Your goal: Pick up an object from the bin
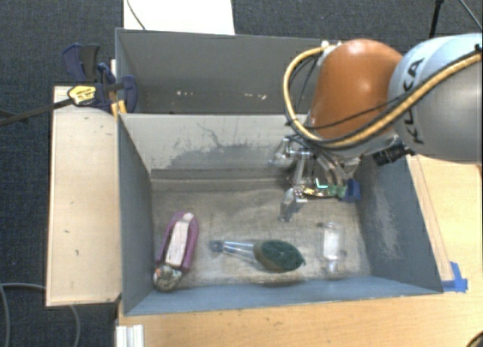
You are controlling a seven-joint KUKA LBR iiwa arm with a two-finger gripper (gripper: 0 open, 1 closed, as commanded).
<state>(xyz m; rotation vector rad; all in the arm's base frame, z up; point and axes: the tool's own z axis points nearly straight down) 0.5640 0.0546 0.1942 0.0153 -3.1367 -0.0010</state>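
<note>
Three things lie in the grey bin (196,142): a clear vial (330,244) and a green brush (279,255) near the claw (293,204), a purple bottle (177,244) well apart. Whether the claw is spread, I cannot tell.

Tool (293,207) in bin (136,210), near clear bottle (330,246)

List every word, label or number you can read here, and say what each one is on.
"KA": black letters on the grey robot arm, part of a longer word whose other letters can't be made out.
White label on the purple bottle, bin's front left: print too blurred to read.
Small clear bottle, front right: no text I can read.
</note>
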